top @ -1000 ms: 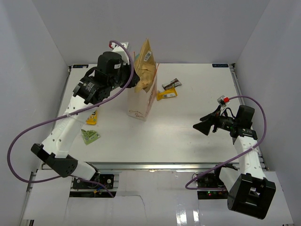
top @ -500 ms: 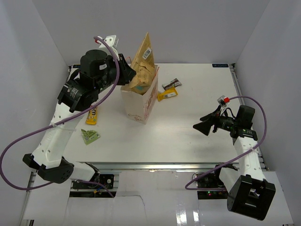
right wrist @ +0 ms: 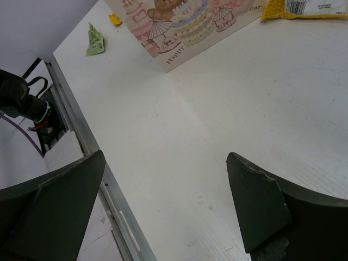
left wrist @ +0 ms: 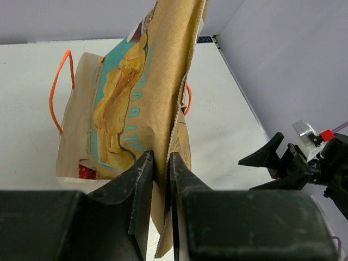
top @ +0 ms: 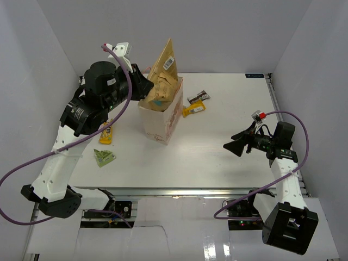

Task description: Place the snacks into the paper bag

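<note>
The cream paper bag (top: 165, 115) stands at the table's middle-left, its mouth held wide and its orange handles (left wrist: 56, 89) hanging loose. The tan chip bag (top: 165, 69) stands slanted in that mouth with its upper half sticking out. My left gripper (top: 144, 89) is shut on the chip bag's (left wrist: 144, 87) crimped edge, one finger (left wrist: 139, 179) on each side of it. A yellow wrapper (top: 193, 109) and a dark bar (top: 198, 98) lie right of the paper bag. A green pouch (top: 103, 157) and another yellow packet (top: 107, 134) lie to its left. My right gripper (top: 235, 145) hovers open at the right, over bare table.
The right wrist view shows the paper bag's printed side (right wrist: 182, 27), the green pouch (right wrist: 93, 42) and the metal rail (right wrist: 103, 179) at the table's near edge. White walls enclose the table on the left, back and right.
My left arm has swung left and risen, still clamped on the chip bag. The paper bag's mouth has spread and the bag has shifted a little toward the near left. The right arm has stayed still.
</note>
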### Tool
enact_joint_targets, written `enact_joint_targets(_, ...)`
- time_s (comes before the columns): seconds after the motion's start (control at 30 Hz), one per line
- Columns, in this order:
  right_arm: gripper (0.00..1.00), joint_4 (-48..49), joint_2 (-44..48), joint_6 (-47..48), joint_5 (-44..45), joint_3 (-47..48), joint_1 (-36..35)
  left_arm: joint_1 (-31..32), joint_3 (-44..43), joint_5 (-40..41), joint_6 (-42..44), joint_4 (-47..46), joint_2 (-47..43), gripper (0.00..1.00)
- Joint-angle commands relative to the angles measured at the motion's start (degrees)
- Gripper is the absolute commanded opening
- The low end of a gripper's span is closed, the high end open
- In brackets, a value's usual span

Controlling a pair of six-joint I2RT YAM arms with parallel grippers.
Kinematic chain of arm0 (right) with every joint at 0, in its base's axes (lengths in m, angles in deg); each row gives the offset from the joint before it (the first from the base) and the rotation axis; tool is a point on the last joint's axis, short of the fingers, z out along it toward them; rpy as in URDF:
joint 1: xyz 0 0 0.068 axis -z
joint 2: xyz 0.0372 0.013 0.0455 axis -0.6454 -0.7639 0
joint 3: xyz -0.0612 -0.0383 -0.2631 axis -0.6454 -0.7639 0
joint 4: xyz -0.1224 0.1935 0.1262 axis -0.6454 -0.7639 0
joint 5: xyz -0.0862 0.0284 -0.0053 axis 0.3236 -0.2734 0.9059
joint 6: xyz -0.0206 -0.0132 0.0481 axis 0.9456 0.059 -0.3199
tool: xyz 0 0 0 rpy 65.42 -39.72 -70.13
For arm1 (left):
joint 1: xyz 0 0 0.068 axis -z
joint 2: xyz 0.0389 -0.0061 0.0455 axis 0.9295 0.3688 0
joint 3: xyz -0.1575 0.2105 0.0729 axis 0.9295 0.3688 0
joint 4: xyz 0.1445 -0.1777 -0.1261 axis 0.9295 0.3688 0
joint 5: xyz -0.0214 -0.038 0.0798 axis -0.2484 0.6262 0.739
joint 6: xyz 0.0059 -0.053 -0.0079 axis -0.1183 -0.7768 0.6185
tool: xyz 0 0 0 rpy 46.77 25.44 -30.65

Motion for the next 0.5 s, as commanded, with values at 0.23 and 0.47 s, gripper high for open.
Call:
enact_joint_targets(0.23, 0.98, 1.4, 0.7, 0.4, -1.8, 0.0, 0.3, -1.4, 2.7, -6.0, 4.6, -6.6, -5.5, 0.00)
enact_joint_targets(0.47, 0.98, 2.0, 0.5, 0.3, -2.6, -0.5, 0.4, -2.3, 1.8, -4.7, 4.7, -6.3, -6.0, 0.00)
